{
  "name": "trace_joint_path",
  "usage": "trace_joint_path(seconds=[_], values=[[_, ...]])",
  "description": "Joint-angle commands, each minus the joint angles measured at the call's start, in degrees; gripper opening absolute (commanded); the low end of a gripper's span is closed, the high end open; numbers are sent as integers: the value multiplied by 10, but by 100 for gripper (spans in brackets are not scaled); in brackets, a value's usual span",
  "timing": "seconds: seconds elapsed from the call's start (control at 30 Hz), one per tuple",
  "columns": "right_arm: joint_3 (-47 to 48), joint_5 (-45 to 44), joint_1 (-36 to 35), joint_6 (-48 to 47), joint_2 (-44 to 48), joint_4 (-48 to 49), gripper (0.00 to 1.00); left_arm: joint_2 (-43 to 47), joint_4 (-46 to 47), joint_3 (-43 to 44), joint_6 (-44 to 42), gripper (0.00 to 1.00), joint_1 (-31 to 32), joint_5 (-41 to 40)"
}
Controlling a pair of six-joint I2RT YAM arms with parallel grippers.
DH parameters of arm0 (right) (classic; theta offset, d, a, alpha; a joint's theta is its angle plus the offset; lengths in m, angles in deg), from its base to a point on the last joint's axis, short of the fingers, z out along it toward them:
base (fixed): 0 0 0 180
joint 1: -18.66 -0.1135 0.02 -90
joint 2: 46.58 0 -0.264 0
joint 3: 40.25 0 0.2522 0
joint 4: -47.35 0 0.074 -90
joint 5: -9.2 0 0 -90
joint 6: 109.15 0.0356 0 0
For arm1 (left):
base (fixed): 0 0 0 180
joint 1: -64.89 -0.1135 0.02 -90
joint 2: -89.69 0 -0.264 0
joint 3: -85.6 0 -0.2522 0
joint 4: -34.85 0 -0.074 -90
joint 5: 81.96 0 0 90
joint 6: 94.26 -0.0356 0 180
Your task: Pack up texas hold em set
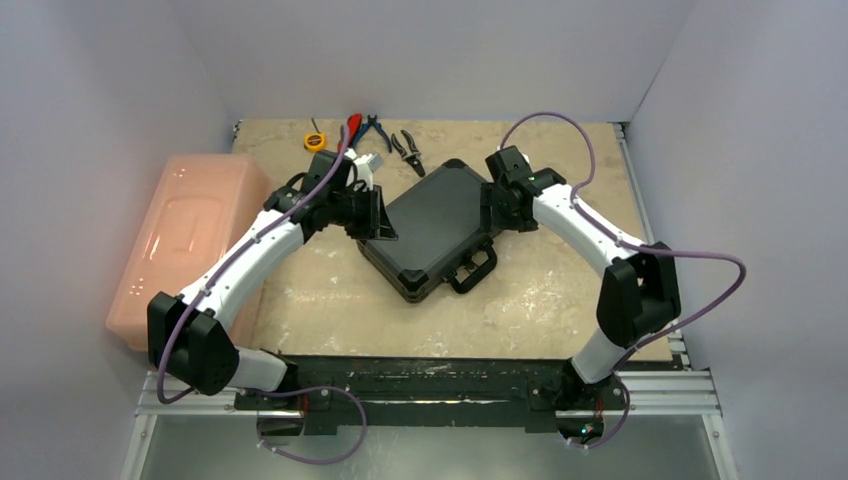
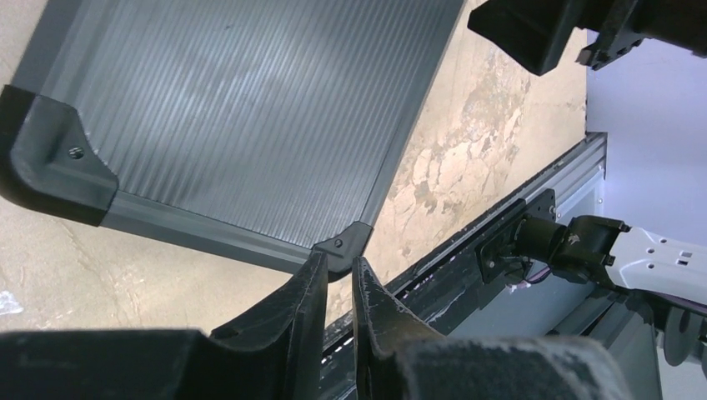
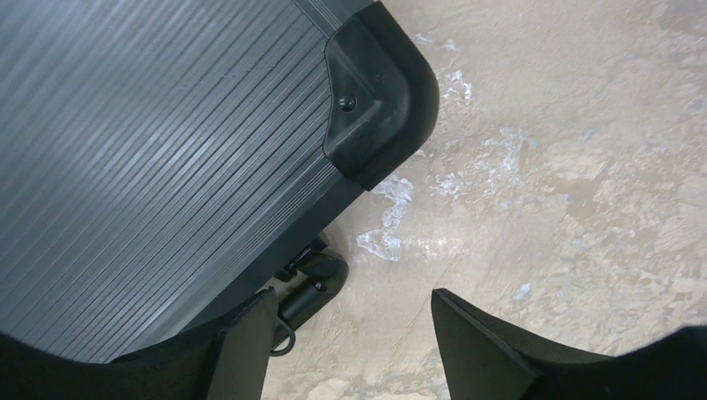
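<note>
**A:** Where is the case (image 1: 435, 222) now?

**B:** It lies closed in the middle of the surface (image 1: 540, 290), turned diagonal. Its handle (image 1: 472, 272) points to the near side, toward the arm bases. I see the ribbed lid and the black corner caps.

**A:** And the left claw (image 1: 378, 222)?

**B:** It is at the left edge of the case. In the left wrist view the left claw (image 2: 338, 262) is almost fully clenched, with only a thin slit between the fingers and nothing held inside. One corner of the case (image 2: 250, 108) is just beyond the tips.

**A:** The right one?

**B:** The right claw (image 1: 497, 210) is at the far right corner of the case. In its own view the right claw (image 3: 350, 300) is released, the fingers wide apart, and only bare surface is between them. The case (image 3: 150, 142) is just beside its left finger. I cannot tell if they touch.

**A:** Other things?

**B:** A pink bin (image 1: 190, 230) is at the left, and pliers (image 1: 408, 150) and a yellow tape measure (image 1: 315, 141) are at the far edge.
</note>
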Motion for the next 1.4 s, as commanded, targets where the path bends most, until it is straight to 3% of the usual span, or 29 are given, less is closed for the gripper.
trace_joint_path(seconds=[0.0,0.17,0.6,1.1,1.37], values=[[7,-17,9,-10,63,7,77,2,16,36,6,16,22,-6],[-18,-18,24,10,120,1,83,-19,15,55,6,15,53,-18],[-137,-1,33,52,237,-4,83,-90,3,105,2,12,141,-51],[-192,18,43,59,253,6,74,-145,-44,189,15,5,189,-159],[-222,101,44,21,252,72,72,-169,-68,252,-4,7,189,-190]])
